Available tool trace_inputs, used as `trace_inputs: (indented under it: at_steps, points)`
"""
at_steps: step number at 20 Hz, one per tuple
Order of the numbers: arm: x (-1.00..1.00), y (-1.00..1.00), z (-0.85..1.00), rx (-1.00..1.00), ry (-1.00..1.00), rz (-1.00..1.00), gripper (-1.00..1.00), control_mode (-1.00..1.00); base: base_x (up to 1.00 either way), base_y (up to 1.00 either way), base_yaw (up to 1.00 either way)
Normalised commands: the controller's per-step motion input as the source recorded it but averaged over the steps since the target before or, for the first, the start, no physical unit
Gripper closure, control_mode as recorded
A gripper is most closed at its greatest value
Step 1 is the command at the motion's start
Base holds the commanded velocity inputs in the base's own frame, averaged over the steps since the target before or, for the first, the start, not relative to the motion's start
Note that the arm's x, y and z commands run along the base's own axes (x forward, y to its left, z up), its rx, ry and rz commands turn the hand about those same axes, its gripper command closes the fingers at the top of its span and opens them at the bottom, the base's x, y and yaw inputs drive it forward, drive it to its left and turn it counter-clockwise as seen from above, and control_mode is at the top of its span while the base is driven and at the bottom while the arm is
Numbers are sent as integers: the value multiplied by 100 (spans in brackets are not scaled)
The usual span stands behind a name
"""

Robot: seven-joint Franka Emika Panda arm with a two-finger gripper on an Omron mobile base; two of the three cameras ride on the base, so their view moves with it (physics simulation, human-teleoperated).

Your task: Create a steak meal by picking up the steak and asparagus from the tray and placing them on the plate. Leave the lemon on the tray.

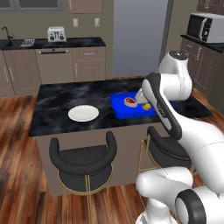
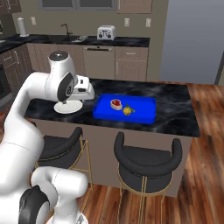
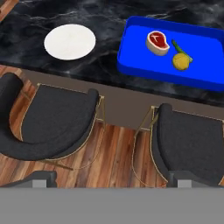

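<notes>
Since the steak (image 3: 158,43) lies flat on the left part of the blue tray (image 3: 135,48), it looks like a soft, floppy and probably slick slab, light enough for a two-finger hold, and the safest purchase seems to be across its narrow width at the pale fatty rim, with the fingers coming straight down. The asparagus (image 3: 177,46) is a thin, stiff-looking stalk lying just right of the steak, its near end touching or tucked against the lemon (image 3: 181,61) (which must stay put), so I judge a pinch across its far, free end least likely to nudge the fruit. The plate (image 3: 70,41) sits bare on the dark island counter (image 3: 105,26), well to the left of the tray. The gripper (image 3: 112,186) hangs above the stools (image 3: 48,122) on the near side, fully spread and holding nothing. In the left base view the arm's forearm covers the tray's right part, and whether stalk and lemon actually touch is hard to tell.
</notes>
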Motion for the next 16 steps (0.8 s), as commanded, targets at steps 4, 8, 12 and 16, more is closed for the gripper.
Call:
trace_inputs:
  at_steps: [4, 8, 12, 16]
  points:
    - [-20, 0, 0, 0, -14, 19, -100, -100, 0, 0, 0]
    - [-36, 0, 0, 0, -6, 9, -100, -100, 0, 0, 0]
    - [-21, 0, 0, -1, 0, 0, -100, -100, 0, 0, 0]
    - [-22, 0, 0, -2, 0, 0, -100, -100, 0, 0, 0]
